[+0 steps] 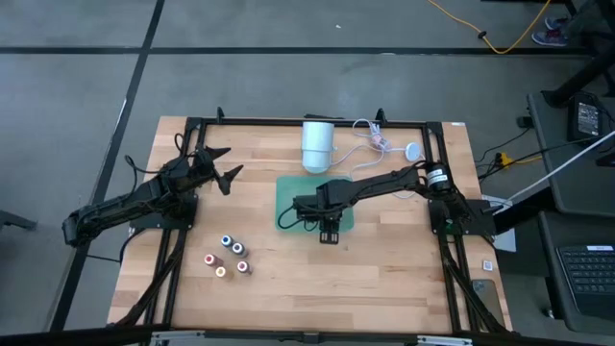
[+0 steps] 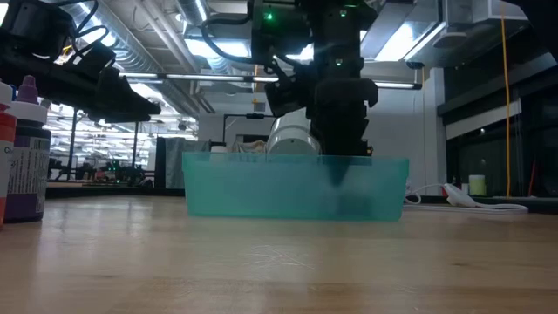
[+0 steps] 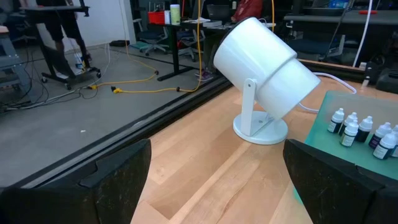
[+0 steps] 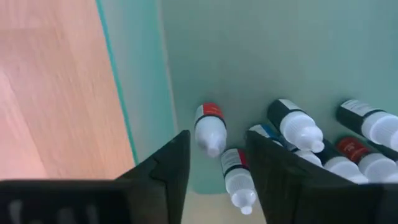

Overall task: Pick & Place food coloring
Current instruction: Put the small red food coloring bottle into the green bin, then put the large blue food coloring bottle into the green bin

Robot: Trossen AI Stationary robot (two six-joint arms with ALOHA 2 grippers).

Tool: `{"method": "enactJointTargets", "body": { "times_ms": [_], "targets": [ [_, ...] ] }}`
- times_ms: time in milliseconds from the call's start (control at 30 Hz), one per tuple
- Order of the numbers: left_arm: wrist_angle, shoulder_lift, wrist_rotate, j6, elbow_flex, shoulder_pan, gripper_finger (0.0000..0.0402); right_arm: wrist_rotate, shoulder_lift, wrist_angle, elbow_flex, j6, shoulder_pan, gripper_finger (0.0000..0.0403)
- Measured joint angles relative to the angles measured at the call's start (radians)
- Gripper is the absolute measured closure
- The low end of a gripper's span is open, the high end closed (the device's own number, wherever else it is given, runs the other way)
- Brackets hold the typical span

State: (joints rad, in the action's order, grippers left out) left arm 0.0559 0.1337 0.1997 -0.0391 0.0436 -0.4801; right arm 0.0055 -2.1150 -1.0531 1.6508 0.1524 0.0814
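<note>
While five small food coloring bottles (image 1: 229,257) stand upright in a cluster on the bare wood left of the table's centre, more white-tipped bottles (image 4: 292,127) sit inside the teal bin (image 1: 288,192) mid-table. Right gripper (image 1: 329,231) hangs over that bin's near edge, jaws spread, empty, one red-labelled bottle (image 4: 209,127) between the fingers. Left gripper (image 1: 223,165) waits released at the far left, facing the white cylinder (image 1: 317,144).

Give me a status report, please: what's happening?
Right gripper open, low in tray, above loose bottles. Left gripper open, idle at table's left. Five more bottles stand outside tray.
</note>
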Motion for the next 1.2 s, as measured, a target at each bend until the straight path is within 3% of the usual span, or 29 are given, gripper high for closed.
{"method": "enactJointTargets", "body": {
  "times_ms": [167,433,567,767,933,1133,1200],
  "targets": [
    [0.0,0.0,0.0,0.0,0.0,0.0,0.0041,0.007,0.034,-0.006,0.0,0.0,0.0,0.0227],
    [0.0,0.0,0.0,0.0,0.0,0.0,0.0041,0.107,0.168,0.085,-0.056,0.026,0.0,0.0201],
    [0.0,0.0,0.0,0.0,0.0,0.0,0.0041,0.113,0.286,0.254,-0.169,0.024,0.0,0.0161],
    [0.0,0.0,0.0,0.0,0.0,0.0,0.0041,0.271,0.495,0.427,-0.396,0.0,-0.006,0.0086],
    [0.0,0.0,0.0,0.0,0.0,0.0,0.0041,0.334,0.668,0.617,-0.631,-0.069,-0.031,0.0033],
    [0.0,0.0,0.0,0.0,0.0,0.0,0.0041,0.546,0.89,0.837,-0.848,-0.13,-0.09,0.0011],
    [0.0,0.0,0.0,0.0,0.0,0.0,0.0041,0.548,0.963,0.911,-0.899,-0.181,-0.125,0.001]
  ]
}}
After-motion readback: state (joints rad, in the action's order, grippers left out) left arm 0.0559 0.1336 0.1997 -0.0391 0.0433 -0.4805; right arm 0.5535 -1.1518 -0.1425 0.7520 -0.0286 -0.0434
